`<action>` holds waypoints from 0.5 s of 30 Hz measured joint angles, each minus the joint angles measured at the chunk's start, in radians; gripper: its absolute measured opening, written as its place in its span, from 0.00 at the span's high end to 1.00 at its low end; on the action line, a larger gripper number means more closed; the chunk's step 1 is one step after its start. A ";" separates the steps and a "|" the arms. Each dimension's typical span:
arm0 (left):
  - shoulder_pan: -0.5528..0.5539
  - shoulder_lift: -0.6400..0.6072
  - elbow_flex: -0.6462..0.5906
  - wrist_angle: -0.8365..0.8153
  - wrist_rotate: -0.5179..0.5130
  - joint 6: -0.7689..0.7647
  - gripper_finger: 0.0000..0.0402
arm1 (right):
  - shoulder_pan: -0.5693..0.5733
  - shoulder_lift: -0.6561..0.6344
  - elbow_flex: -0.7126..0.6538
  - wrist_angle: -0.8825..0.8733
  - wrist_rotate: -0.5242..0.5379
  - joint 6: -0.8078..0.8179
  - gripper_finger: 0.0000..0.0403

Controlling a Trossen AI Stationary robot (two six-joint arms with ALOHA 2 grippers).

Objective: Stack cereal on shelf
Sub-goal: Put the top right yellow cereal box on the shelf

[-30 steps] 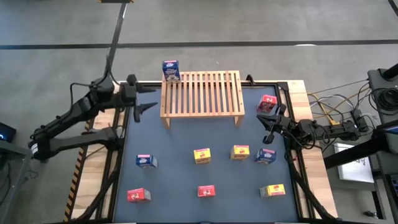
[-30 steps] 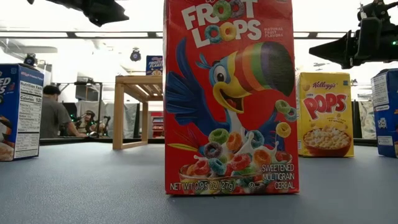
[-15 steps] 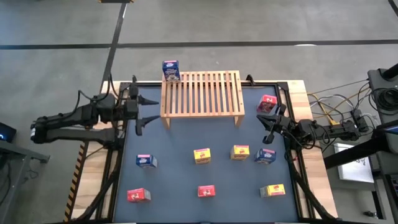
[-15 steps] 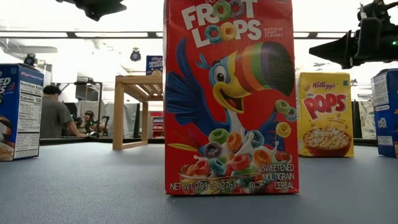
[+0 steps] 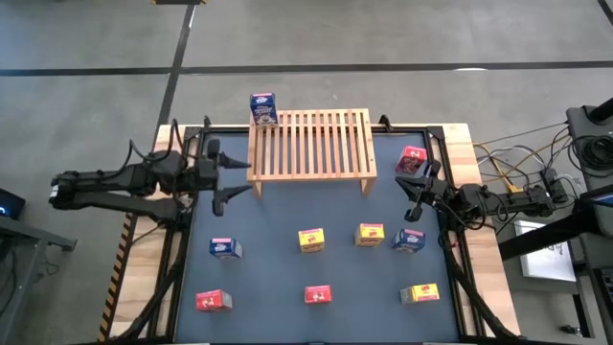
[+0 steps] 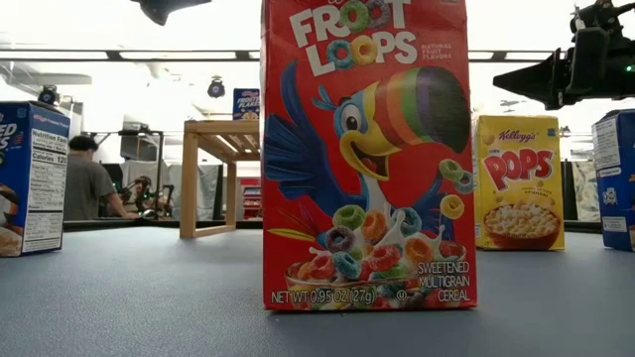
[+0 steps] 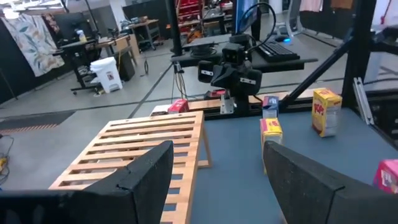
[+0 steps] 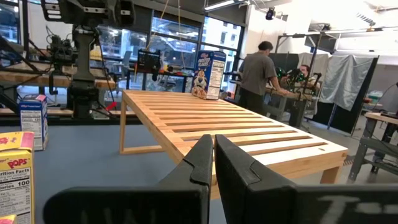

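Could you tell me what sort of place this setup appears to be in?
Most likely a robotics lab or workshop. Beyond the table there are workbenches with equipment, a person standing at a bench, and cables running across a concrete floor beside the rig.

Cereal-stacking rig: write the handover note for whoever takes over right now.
The left hand is open and empty, near the shelf's left front corner.
The right hand is shut and empty, off the shelf's right front corner.
Done: one blue box stands on the shelf's back left corner.
Left: eight boxes on the table.
- A red box is right of the shelf.
- Four are in the middle row: blue, yellow, yellow and blue.
- Three are in the front row: red, red and yellow.
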State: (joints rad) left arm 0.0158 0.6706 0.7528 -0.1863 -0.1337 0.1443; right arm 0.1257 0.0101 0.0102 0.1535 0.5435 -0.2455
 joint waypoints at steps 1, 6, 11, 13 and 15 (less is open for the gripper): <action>0.000 0.005 0.005 0.004 -0.004 -0.008 0.42 | 0.000 0.000 0.000 0.000 0.000 0.000 0.98; 0.000 0.026 0.017 0.009 -0.009 -0.038 0.42 | 0.000 0.000 0.000 0.000 0.000 0.001 0.98; 0.000 0.037 0.019 0.022 -0.010 -0.034 0.42 | 0.000 0.000 0.000 0.000 0.000 0.001 0.98; 0.000 0.040 0.019 0.037 -0.010 -0.025 0.42 | 0.000 0.000 0.000 0.000 0.000 0.000 0.98; 0.000 0.041 0.019 0.050 -0.010 -0.024 0.42 | 0.000 0.000 0.000 0.000 0.000 0.001 0.98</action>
State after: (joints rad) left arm 0.0162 0.7120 0.7715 -0.1363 -0.1432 0.1207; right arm 0.1259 0.0101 0.0102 0.1533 0.5436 -0.2445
